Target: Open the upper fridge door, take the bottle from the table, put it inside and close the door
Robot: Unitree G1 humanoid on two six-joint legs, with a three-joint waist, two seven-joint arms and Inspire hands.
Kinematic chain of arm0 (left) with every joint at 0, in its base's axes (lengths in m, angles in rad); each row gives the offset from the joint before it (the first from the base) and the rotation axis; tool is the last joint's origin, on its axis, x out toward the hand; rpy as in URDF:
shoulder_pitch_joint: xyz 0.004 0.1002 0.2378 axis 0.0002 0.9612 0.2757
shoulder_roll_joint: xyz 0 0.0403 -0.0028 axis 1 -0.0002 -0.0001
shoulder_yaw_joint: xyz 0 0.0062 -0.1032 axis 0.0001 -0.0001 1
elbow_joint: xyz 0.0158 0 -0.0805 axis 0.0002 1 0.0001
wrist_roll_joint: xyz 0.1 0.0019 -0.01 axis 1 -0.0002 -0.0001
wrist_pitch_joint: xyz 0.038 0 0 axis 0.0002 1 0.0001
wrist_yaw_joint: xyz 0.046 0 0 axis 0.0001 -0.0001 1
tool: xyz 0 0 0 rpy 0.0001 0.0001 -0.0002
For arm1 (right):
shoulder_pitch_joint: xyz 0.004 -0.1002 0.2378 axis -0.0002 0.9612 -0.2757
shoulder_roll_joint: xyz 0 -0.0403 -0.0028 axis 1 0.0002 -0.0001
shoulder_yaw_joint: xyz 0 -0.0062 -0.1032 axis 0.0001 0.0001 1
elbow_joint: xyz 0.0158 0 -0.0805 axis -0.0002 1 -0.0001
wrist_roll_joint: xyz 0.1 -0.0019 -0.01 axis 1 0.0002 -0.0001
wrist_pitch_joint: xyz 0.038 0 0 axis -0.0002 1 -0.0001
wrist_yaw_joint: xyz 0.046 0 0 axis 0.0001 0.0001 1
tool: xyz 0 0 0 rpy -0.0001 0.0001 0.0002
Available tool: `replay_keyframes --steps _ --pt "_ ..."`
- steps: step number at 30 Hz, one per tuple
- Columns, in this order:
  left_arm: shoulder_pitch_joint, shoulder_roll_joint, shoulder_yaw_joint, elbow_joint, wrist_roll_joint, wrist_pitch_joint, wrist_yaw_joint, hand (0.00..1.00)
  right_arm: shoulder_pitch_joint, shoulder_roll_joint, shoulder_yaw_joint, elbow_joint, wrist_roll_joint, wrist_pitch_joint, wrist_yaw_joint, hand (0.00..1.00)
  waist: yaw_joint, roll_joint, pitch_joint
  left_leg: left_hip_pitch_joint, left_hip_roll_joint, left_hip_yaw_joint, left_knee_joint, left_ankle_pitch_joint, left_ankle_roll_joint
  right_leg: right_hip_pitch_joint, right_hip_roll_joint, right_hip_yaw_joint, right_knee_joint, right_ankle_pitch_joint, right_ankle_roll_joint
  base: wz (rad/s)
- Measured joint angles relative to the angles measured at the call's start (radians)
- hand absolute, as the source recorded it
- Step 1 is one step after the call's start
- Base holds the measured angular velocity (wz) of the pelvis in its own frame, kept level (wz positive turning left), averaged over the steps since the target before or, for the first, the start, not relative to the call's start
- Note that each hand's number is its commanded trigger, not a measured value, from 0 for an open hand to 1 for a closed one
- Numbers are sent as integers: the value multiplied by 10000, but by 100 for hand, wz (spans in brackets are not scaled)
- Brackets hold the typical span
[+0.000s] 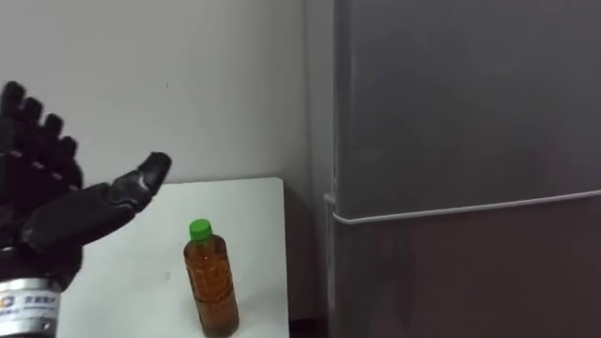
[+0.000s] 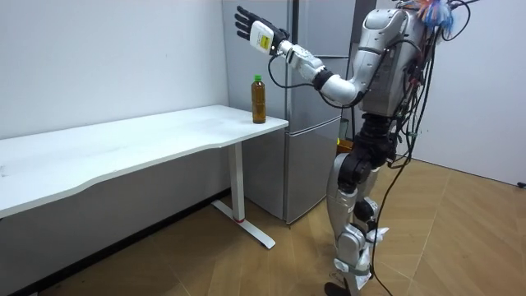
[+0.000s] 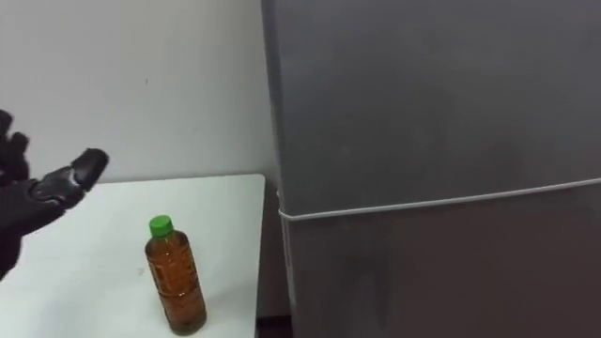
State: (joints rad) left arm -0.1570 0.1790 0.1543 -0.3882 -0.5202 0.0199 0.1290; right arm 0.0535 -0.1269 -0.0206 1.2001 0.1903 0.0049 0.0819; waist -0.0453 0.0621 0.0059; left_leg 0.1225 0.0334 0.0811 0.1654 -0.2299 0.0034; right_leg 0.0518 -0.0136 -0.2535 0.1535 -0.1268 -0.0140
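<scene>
Silver-grey torso and limbs, black joints, black left hand (image 1: 52, 218) with white wrist label.

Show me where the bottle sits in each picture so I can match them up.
Left eye view: bottle low, left of centre, on the table corner.
Room view: bottle upper middle, at the table's end.
Right eye view: bottle lower left.
Shared landmark: the grey fridge, just right of the bottle in every view.

Item 1. Black articulated left hand (image 1: 49, 218): was raised high on 1 outstretched silver-and-black left arm, elbow slightly bent. Fingers were straight and spread upward, thumb angled forward, palm empty. White wrist cuff sat below the palm. The robot stood upright on 2 legs.
</scene>
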Motion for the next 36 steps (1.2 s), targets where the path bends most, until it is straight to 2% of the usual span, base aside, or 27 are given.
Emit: replay_keyframes --steps 2,5,10,12,13,16,22,26,29,33,34,35,36 --pt "-254 -11 -498 2 9 304 -525 0 -56 30 10 3 -75 66 40 0 -226 11 -1 -65 -5 10 27 1 1 -34 -5 10 -11 8 5 0" --pt "-365 -36 -899 4 0 648 -1190 0 -153 47 82 12 -57 99 56 0 -453 77 -43 -54 -3 75 27 3 -1 -37 -2 64 -30 7 6 -6" --pt "-784 -41 -1389 10 -45 1095 -1856 0 -261 36 333 14 27 188 19 0 -692 90 -42 -30 13 151 21 4 -2 -35 8 100 -31 5 4 -1" --pt "-867 -38 -1595 61 -203 1112 -1947 0 -295 25 372 27 22 214 7 0 -796 83 -23 -6 16 151 3 5 -3 -18 12 126 -26 5 4 0" --pt "-867 -38 -1683 127 -236 1146 -2077 0 -358 25 374 38 17 279 6 0 -841 36 16 24 18 218 -7 5 -3 -18 21 202 -23 5 5 -9" --pt "-872 -88 -1866 222 -297 1412 -2278 0 -442 41 384 73 2 414 -13 0 -909 26 57 25 11 277 6 5 -3 -50 30 321 -25 6 6 -9" --pt "-899 -170 -2625 219 -385 1497 -2495 0 -546 46 612 36 85 405 -89 0 -1079 107 -3 -251 9 324 11 44 43 -338 20 310 2 81 -6 0" --pt "-912 -385 -2638 218 -372 1536 -2496 0 -669 14 993 29 111 524 -64 0 -1076 80 -16 -263 30 560 12 48 41 -339 9 281 -11 85 -5 1" --pt "-912 -542 -2668 218 -367 1549 -2497 0 -738 21 1166 36 106 616 50 0 -1078 79 -19 -267 25 554 16 49 43 -335 -10 245 -23 96 12 3" --pt "-912 -576 -2747 219 -368 1549 -2503 0 -742 26 1178 46 135 617 115 0 -1077 79 -18 -267 22 554 17 50 44 -328 -17 227 -25 100 18 0" --pt "-912 -576 -2758 219 -367 1549 -2506 16 -742 26 1184 47 141 617 153 0 -1077 80 -19 -267 18 554 17 50 44 -327 -21 223 -25 99 18 0" --pt "-912 -571 -2761 221 -366 1549 -2509 42 -744 25 1197 47 145 617 179 0 -1076 80 -18 -264 19 556 17 50 44 -324 -21 219 -25 99 18 0" --pt "-912 -565 -2764 226 -366 1549 -2512 42 -744 25 1200 49 176 617 187 0 -1076 81 -18 -261 21 556 17 50 44 -318 -21 216 -25 99 18 0"
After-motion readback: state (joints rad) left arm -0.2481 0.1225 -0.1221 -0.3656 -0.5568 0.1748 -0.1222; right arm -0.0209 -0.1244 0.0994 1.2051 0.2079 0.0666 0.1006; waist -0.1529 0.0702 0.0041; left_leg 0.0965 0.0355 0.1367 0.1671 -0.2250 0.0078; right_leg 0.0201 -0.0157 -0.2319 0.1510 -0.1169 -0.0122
